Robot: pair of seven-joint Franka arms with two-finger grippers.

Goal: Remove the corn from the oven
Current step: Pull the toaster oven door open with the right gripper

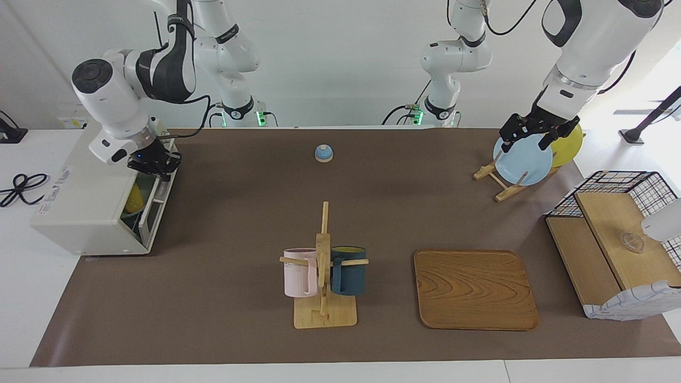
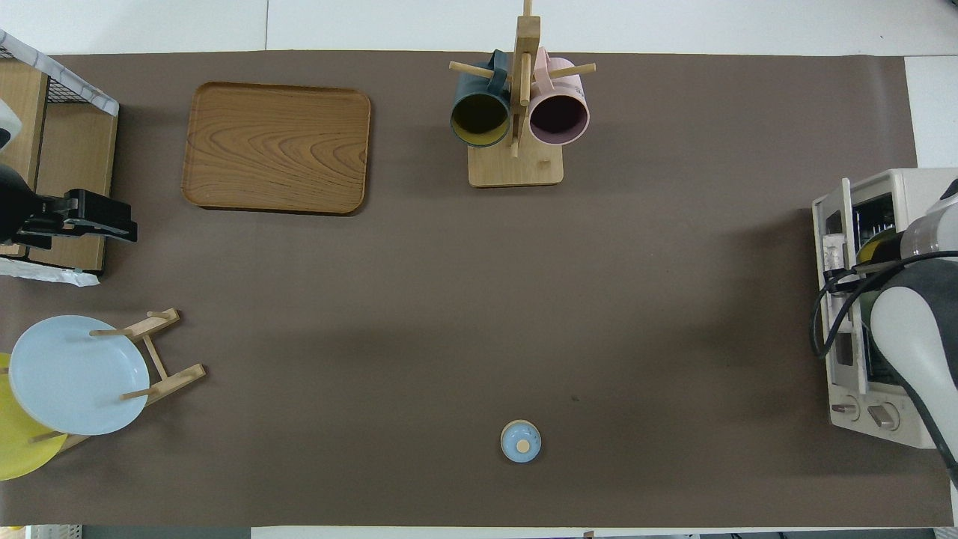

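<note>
The cream-white oven (image 1: 88, 213) stands at the right arm's end of the table, also in the overhead view (image 2: 872, 408). Its glass door (image 1: 155, 205) leans partly open at the top. The yellow corn (image 1: 133, 199) lies inside on the rack, partly hidden; a sliver shows from above (image 2: 874, 243). My right gripper (image 1: 158, 165) is at the door's top edge, by the bar handle. My left gripper (image 1: 528, 139) is open and empty, up in the air near the plate rack, and waits.
A mug rack (image 1: 323, 314) holds a pink and a dark blue mug. A wooden tray (image 1: 475, 290) lies beside it. A small blue bell (image 1: 323, 153), a rack with a blue plate (image 1: 524, 159) and a yellow plate (image 1: 570, 142), and a wire-and-wood basket (image 1: 617, 239) are also there.
</note>
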